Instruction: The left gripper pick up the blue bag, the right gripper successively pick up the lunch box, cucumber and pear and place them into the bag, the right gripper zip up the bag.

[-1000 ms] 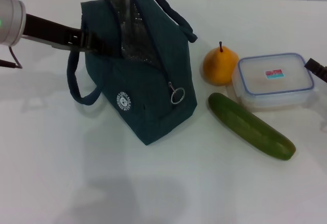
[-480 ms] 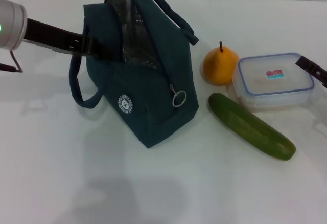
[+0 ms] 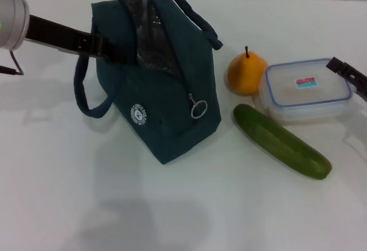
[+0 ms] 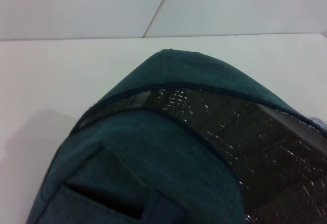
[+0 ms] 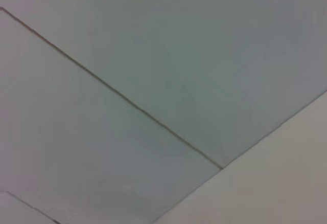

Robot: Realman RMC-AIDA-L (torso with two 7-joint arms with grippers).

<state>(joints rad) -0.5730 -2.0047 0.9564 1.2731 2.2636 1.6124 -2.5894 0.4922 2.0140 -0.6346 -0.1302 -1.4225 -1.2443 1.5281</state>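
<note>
One left gripper (image 3: 94, 44) clamps one blue bag (image 3: 166, 96) (round white logo, unreadable) on the table (image 3: 114, 205); one pear (image 3: 246, 73), one cucumber (image 3: 281, 141), one stickered lunch box (image 3: 304, 90); right gripper (image 3: 347, 70) beside it, grip unclear

The near half of the desk (image 3: 114, 205) lay open for passage. Toward the right edge, the cucumber (image 3: 281, 141) lay just in front of the lunch box (image 3: 304, 90), with the pear (image 3: 246, 73) close against the box's left side. The blue bag (image 3: 160, 90) blocked the middle, its mouth open upward.
</note>
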